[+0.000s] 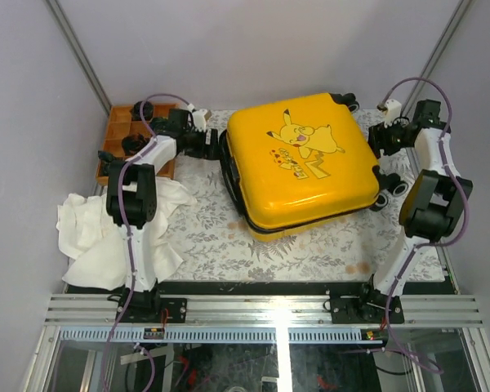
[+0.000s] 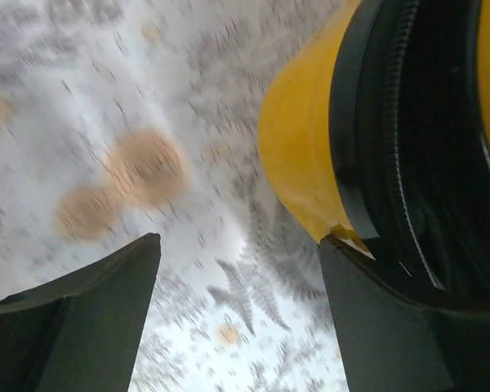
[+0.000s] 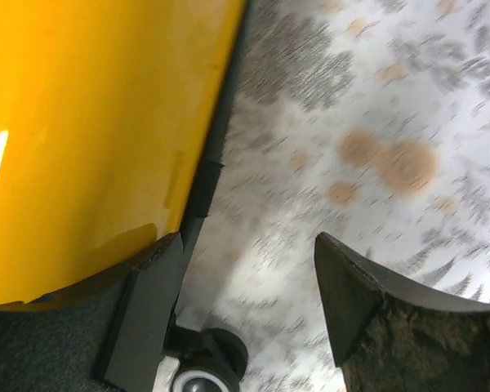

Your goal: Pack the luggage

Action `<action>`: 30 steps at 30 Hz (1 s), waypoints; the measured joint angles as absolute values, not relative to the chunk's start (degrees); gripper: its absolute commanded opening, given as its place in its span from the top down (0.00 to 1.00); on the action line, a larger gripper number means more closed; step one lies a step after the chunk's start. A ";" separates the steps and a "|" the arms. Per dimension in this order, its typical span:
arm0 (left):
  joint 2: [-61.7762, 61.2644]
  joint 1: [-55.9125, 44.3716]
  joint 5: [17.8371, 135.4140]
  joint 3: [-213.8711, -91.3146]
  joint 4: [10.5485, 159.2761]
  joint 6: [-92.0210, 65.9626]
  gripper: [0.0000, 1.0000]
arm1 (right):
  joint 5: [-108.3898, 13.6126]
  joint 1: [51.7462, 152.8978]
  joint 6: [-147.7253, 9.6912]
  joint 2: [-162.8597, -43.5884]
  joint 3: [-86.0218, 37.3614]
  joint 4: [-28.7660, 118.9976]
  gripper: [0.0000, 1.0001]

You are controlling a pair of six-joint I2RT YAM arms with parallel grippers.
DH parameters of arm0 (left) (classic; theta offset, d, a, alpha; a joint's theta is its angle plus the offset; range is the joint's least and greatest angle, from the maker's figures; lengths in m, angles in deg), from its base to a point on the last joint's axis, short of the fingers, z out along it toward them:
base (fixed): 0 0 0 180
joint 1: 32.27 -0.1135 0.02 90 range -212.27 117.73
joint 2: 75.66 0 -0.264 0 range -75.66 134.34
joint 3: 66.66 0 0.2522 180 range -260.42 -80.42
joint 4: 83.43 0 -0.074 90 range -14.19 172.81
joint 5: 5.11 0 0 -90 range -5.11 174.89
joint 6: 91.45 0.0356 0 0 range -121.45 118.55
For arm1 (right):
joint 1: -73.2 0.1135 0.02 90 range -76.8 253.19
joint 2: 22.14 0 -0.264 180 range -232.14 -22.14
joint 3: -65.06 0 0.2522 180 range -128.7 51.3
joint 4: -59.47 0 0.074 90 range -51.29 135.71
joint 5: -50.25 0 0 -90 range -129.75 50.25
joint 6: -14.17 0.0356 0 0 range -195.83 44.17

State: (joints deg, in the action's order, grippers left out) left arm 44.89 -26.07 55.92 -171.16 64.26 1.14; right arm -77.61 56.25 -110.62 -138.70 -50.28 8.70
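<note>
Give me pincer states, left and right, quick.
Left pincer: open, holding nothing, at the luggage edge.
Right pincer: open, holding nothing, one finger beside the luggage.

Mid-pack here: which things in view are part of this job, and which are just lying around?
In the job:
- luggage, yellow, lying flat with the print up

Lying about:
- orange compartment tray, far left corner
- white cloth, crumpled at the near left, outside the case; it may be meant for packing, but I cannot tell
</note>
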 measured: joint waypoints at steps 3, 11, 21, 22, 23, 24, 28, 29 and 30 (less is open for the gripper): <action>49.15 -26.84 56.57 -178.83 63.87 1.34 0.17 | -78.93 56.03 -110.68 -130.72 -41.84 5.55 0.26; 48.43 -32.59 51.54 -183.58 64.18 -0.85 0.12 | -84.52 57.71 -103.49 -119.48 -27.76 1.59 0.19; 25.63 -36.72 46.19 -162.35 64.98 -1.90 0.08 | -93.48 50.69 -114.64 -115.64 -40.33 -16.11 0.01; 24.13 -36.52 45.93 -161.06 65.81 -2.12 0.07 | -93.44 50.80 -118.29 -113.47 -39.57 -19.15 0.00; 22.77 -36.39 45.49 -159.62 66.51 -2.38 0.07 | -93.24 51.02 -122.22 -110.70 -37.95 -22.06 0.01; 21.61 -36.22 45.03 -158.22 66.91 -2.79 0.07 | -92.76 51.20 -126.09 -107.68 -35.65 -24.81 0.01; 20.15 -36.11 43.54 -155.43 67.32 -4.94 0.07 | -89.44 51.48 -139.60 -97.36 -25.93 -31.72 0.01; 20.15 -36.13 43.09 -155.08 67.52 -5.77 0.07 | -88.50 51.50 -142.55 -95.57 -23.74 -32.59 0.00; 20.13 -36.13 42.54 -154.77 67.65 -6.55 0.07 | -87.91 51.50 -145.37 -94.37 -21.99 -33.36 0.01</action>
